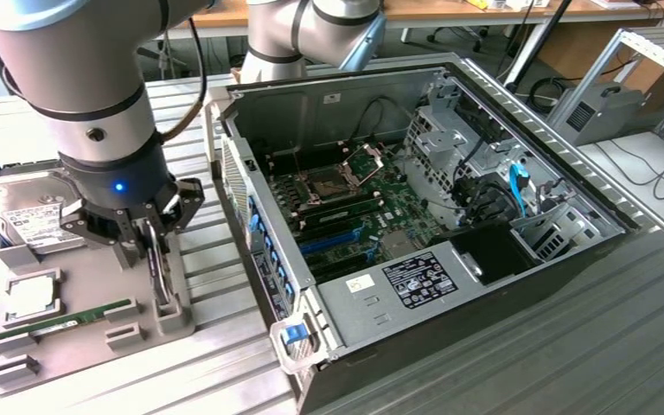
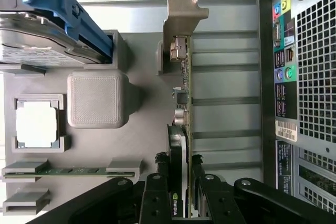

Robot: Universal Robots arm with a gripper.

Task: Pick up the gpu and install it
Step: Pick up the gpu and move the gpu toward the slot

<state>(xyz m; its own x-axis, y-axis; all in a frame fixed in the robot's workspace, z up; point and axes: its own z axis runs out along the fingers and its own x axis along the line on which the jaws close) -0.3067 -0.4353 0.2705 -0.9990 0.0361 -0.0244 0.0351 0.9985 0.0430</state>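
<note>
Black fingers of the gripper press against both faces of the gpu — clamped on it — while the card stands on edge in the grey holder tray, near a hard drive and just beside the open computer case.

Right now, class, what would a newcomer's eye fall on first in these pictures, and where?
The big open grey metal computer case dominates the exterior view's right, its green motherboard laid bare. At that view's left, the silver robot arm reaches down to a grey plastic parts tray, where its black tool grips the thin dark gpu card with a silvery end bracket, standing on edge.
</note>
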